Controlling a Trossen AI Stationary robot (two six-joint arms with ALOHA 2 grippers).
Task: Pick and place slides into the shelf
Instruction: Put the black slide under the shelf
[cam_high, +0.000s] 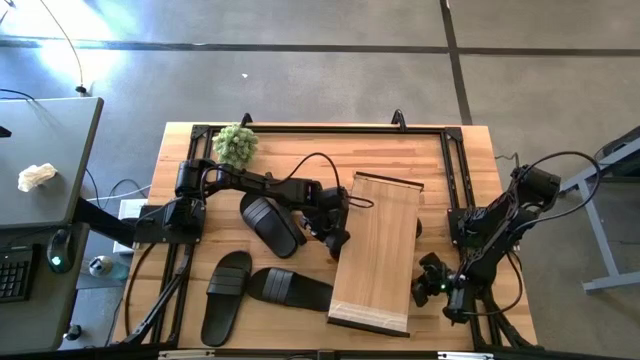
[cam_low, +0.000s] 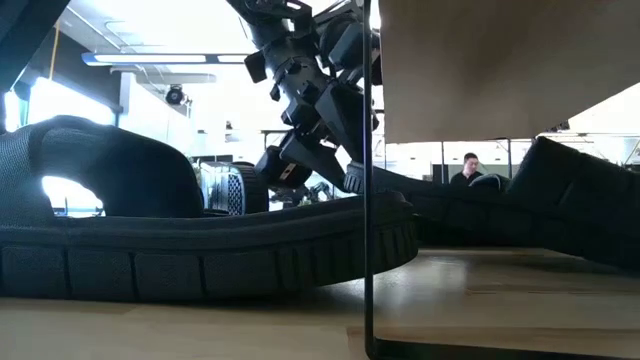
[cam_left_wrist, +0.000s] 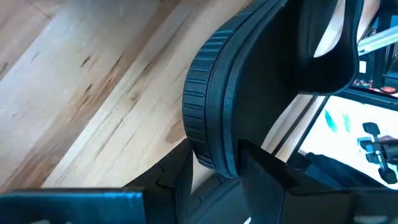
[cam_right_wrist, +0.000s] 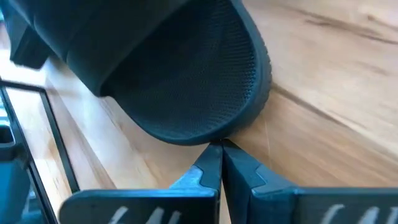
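Pale wood table (cam_high: 440, 160) under your arms, grey floor around. Left gripper (cam_high: 333, 238) pinches a slide (cam_left_wrist: 214, 118) by its sole edge beside the shelf (cam_high: 378, 250); right gripper (cam_right_wrist: 221, 163), fingers pressed together, noses another slide (cam_right_wrist: 186, 81). Only your low view shows a person (cam_low: 467, 168) behind.

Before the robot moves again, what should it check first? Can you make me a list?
1. Left fingers pinching a slide by its sole edge: ok.
2. Held slide pointing under the shelf top: seems ok in the low view.
3. Right fingers shut and waiting at the shelf's other side: ok.
4. Room under the shelf: cannot tell; another slide already lies before the right fingers.
5. All slides put away: not ok; loose slides lie on the table.
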